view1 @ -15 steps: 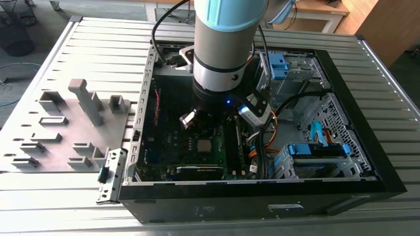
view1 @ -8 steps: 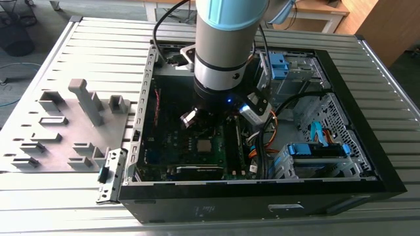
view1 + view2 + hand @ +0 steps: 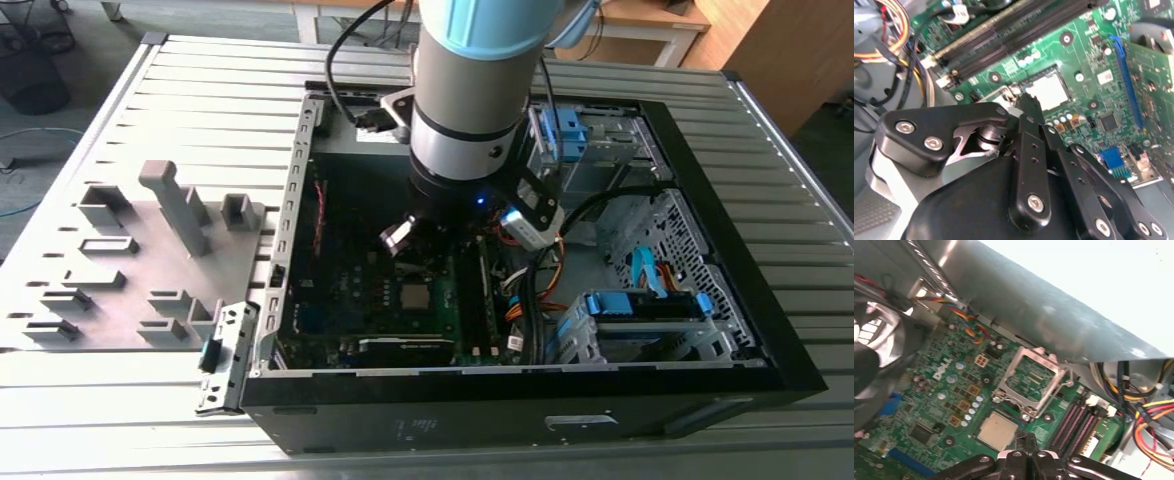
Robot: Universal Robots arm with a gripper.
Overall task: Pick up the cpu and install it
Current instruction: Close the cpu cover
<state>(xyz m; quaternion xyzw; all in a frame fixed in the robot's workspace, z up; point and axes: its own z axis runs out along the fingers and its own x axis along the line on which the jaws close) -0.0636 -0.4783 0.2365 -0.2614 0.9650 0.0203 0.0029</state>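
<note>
Gripper: fingertips look pressed together with nothing between them, so you're carrying nothing.
Cpu: lies flat in its seat on the motherboard, grey face up, inside the computer case; not in the tool.
Gripper vs cpu: tips hang just beside one edge of the chip in both wrist views; can't tell if they touch the board.
Socket frame: metal retention frame stands tilted open, hinged beside the chip, not over it.
Step, my read: chip placed, seating being checked or nudged; frame not yet down.
Do it well: keep your closed tips square to the chip and off its corners. Any push should be straight down and light, never sideways, since a skewed chip can bend socket contacts.
Watch: memory slots and cable bundle sit near the tool; hold your wrist clear of them.
Check: chip edges should run parallel to the socket outline, level all round. It looks level to me, but the edge by the fingertips is hidden.
</note>
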